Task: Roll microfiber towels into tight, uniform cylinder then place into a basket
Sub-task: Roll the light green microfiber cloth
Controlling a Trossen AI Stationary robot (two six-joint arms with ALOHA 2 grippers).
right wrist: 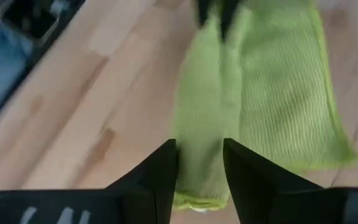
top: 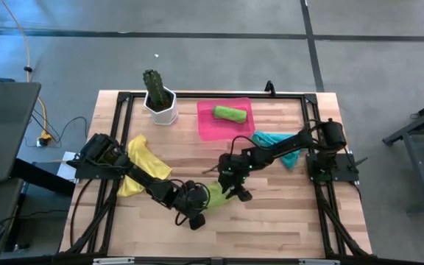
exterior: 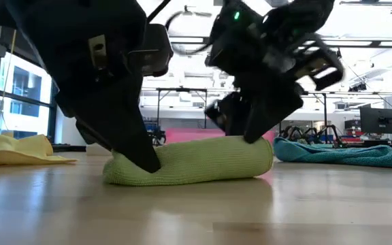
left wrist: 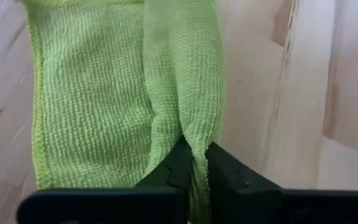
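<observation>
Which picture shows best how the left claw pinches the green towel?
The left wrist view: the left gripper is shut on a fold of the lime green towel. Low view shows the roll sideways; high view shows it small.

Lime green towel (exterior: 189, 161), yellow towel (top: 142, 158), teal towel (top: 280, 143), seemingly bright pink basket (top: 210, 125).

A white pot (top: 161, 109) with a green cactus (top: 153, 85) stood at the far corner of the wooden bench (top: 271, 213).
</observation>
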